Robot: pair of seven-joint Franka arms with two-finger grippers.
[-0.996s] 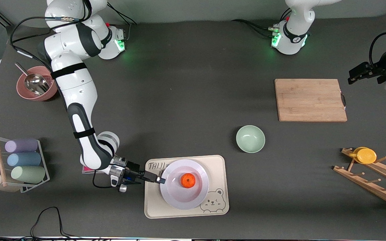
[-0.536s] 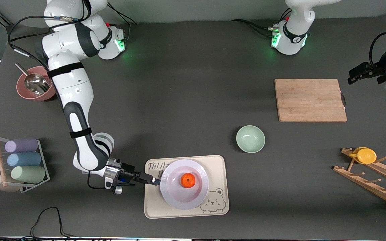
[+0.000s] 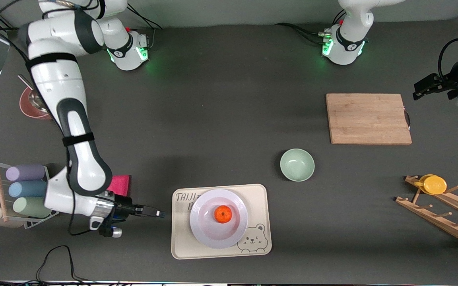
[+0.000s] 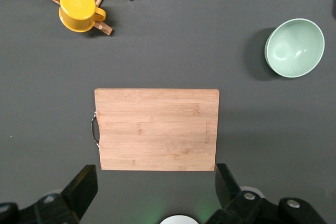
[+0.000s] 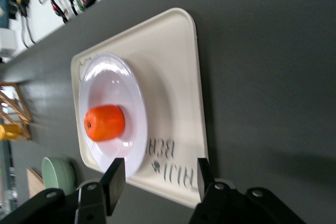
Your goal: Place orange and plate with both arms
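Observation:
The orange (image 3: 223, 214) sits in the middle of the white plate (image 3: 205, 232). The plate rests on the beige bear tray (image 3: 259, 198) near the front camera. My right gripper (image 3: 155, 213) is open and empty, low over the table beside the tray's edge toward the right arm's end, apart from the plate. In the right wrist view its jaws (image 5: 160, 174) stand wide, with the tray (image 5: 168, 61), plate (image 5: 113, 85) and orange (image 5: 105, 123) ahead. My left gripper (image 3: 416, 94) waits open and empty past the cutting board's handle end; the left wrist view shows its fingers spread (image 4: 156, 178).
A wooden cutting board (image 3: 368, 118) (image 4: 157, 128) lies toward the left arm's end. A mint-green bowl (image 3: 297, 164) (image 4: 294, 47) stands between board and tray. A yellow cup (image 3: 433, 184) (image 4: 77, 8) hangs on a wooden rack (image 3: 443, 214). A cup rack (image 3: 26, 188), pink sponge (image 3: 118, 184) and pink bowl (image 3: 30, 109) are by the right arm.
My right gripper has drawn back from the plate's rim, off the tray, toward the right arm's end of the table. Plate and orange stay in place. The left arm has not moved.

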